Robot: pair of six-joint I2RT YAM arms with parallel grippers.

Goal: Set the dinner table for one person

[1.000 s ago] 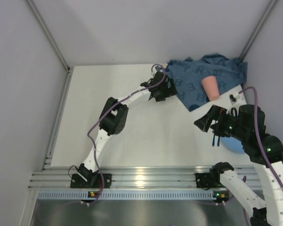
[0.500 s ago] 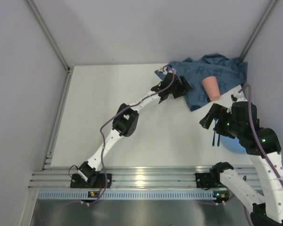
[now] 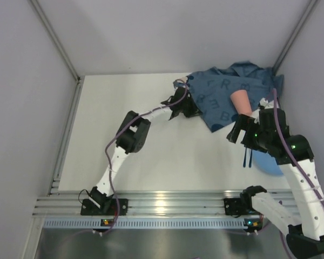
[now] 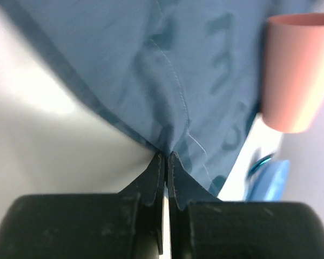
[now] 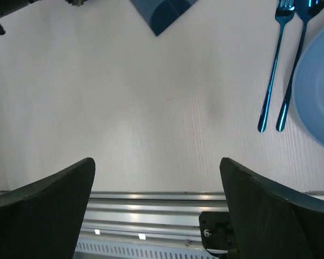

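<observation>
My left gripper (image 4: 164,162) pinching the blue lettered placemat (image 4: 151,65) by its edge, one o'clock on the white dinner table (image 3: 146,162), pink cup (image 4: 294,70) on it, my right gripper (image 5: 156,160) spread wide above the tabletop

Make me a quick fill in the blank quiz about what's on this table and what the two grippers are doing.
The left gripper is ____ on the blue placemat's edge.
The cup on the placemat is ____.
The right gripper hangs ____ over the dinner table.
The fork lies near a round blue ____.
Missing: shut; pink; open; plate.
</observation>
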